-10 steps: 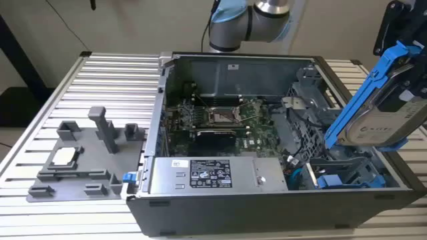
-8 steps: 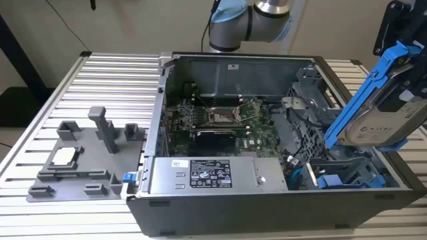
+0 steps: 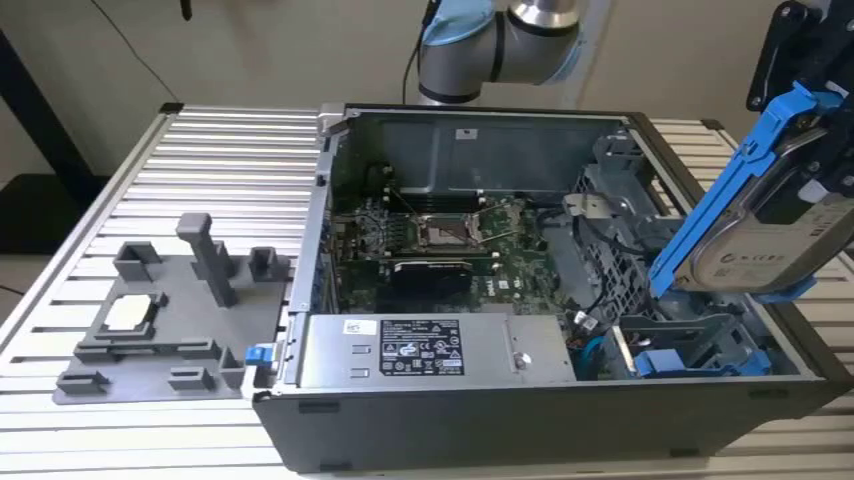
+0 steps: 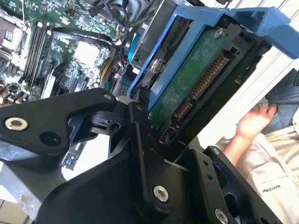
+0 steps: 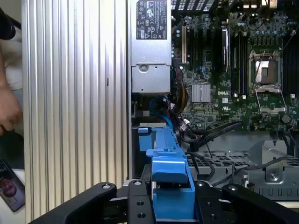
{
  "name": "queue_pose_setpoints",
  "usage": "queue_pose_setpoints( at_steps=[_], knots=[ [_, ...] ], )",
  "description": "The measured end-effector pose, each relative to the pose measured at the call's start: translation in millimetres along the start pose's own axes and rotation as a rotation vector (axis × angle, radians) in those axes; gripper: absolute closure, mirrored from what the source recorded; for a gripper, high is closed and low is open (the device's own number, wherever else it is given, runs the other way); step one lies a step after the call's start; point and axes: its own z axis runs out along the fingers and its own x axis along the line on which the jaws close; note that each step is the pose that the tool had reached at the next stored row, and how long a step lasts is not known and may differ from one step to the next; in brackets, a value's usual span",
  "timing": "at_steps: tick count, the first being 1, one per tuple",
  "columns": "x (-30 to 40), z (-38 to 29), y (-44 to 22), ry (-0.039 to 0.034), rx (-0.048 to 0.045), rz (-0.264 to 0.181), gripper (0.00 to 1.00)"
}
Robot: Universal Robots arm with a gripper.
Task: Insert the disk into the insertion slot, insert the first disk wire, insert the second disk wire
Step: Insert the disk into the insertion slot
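Observation:
The disk (image 3: pixel 781 240), a silver-grey drive with a pale label in a bright blue carrier frame (image 3: pixel 727 190), hangs tilted above the open computer case's right side in the exterior view. My black gripper (image 3: pixel 817 110) is shut on it from above. In the second wrist view the disk's green underside (image 4: pixel 191 79) and its connectors sit between my fingers (image 4: pixel 140 121). The first wrist view shows the blue carrier (image 5: pixel 170 182) clamped in my gripper (image 5: pixel 170 207). The drive bay with the insertion slot (image 3: pixel 687 335) lies below the disk. A blue wire (image 5: pixel 159 105) curls beside the bay.
The open case (image 3: pixel 441 420) holds a motherboard (image 3: pixel 441 240), a power supply (image 3: pixel 414 350) and another blue-fronted drive (image 3: pixel 667 362). A grey fixture plate (image 3: pixel 160 310) lies on the slatted table (image 3: pixel 240 160). A person's hand (image 4: pixel 254 121) is beyond the table's edge.

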Motion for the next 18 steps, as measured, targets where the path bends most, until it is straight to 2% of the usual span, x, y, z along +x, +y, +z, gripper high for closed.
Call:
queue_pose_setpoints(
  at_steps=[5,18],
  knots=[
    [0.0,2.6,-0.1,0.0,0.0017,0.0,0.67],
    [0.0,18.5,-1.6,0.0001,0.0017,-0.002,0.67]
  ],
)
